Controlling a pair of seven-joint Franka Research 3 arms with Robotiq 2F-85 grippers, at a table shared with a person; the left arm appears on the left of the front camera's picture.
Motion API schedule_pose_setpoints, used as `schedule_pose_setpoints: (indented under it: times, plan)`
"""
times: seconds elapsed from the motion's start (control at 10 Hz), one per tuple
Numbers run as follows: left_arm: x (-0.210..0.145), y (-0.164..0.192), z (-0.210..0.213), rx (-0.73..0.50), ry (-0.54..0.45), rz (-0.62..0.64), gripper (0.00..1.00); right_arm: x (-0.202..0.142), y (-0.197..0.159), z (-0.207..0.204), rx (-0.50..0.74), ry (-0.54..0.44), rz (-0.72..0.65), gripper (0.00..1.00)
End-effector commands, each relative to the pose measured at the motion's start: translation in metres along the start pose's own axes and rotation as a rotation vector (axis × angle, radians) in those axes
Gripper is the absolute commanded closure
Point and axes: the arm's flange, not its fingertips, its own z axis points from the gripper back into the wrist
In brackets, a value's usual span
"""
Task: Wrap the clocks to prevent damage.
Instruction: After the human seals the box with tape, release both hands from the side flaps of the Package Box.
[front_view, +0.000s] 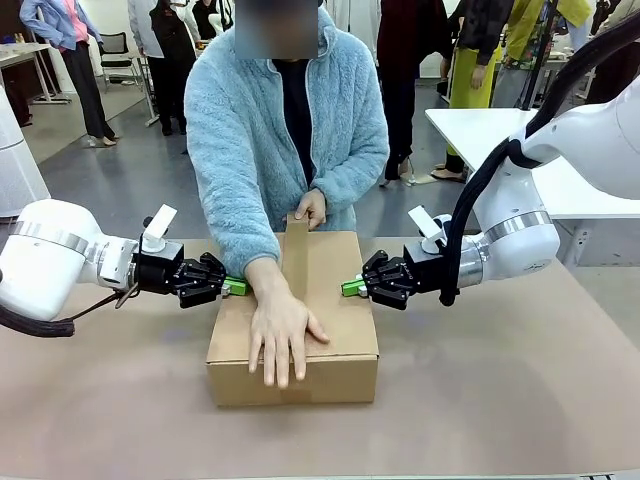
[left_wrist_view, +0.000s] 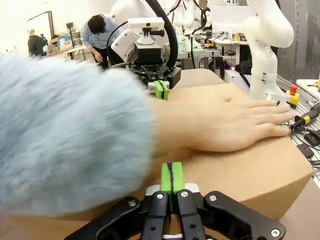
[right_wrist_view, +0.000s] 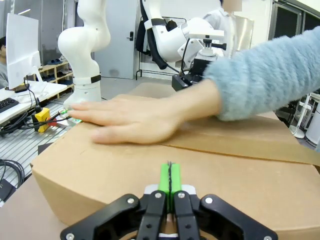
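The clocks are out of view. A closed brown cardboard box (front_view: 330, 365) sits mid-table with a brown tape strip (front_view: 296, 255) running along its top seam. The person lays one hand (front_view: 280, 335) flat on the lid, and the other hand (front_view: 311, 208) holds the tape at the far edge. My left gripper (front_view: 238, 287) is shut, its green pads on the box's lid near its left edge. My right gripper (front_view: 351, 288) is shut too, its pads on the lid near the right edge. In the left wrist view the shut left gripper (left_wrist_view: 171, 176) meets the box (left_wrist_view: 250, 175). The right wrist view shows the right gripper (right_wrist_view: 170, 177) over the box lid.
The brown table top (front_view: 500, 400) lies bare around the box. A white table (front_view: 500, 130) stands at the back right, and several people stand farther off. The person's fluffy blue sleeve (left_wrist_view: 65, 135) hangs close above the left gripper.
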Motion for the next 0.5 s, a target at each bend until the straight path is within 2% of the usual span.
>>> schedule_pose_setpoints:
  times: [0.0, 0.4]
  plan:
    - [-0.0014, 0.0, -0.0019, 0.012, -0.002, 0.002, 1.0, -0.0016, 0.0004, -0.0005, -0.003, 0.007, 0.001, 0.99]
    - [-0.0014, 0.0, -0.0019, 0.012, -0.002, 0.002, 1.0, -0.0016, 0.0004, -0.0005, -0.003, 0.007, 0.001, 0.99]
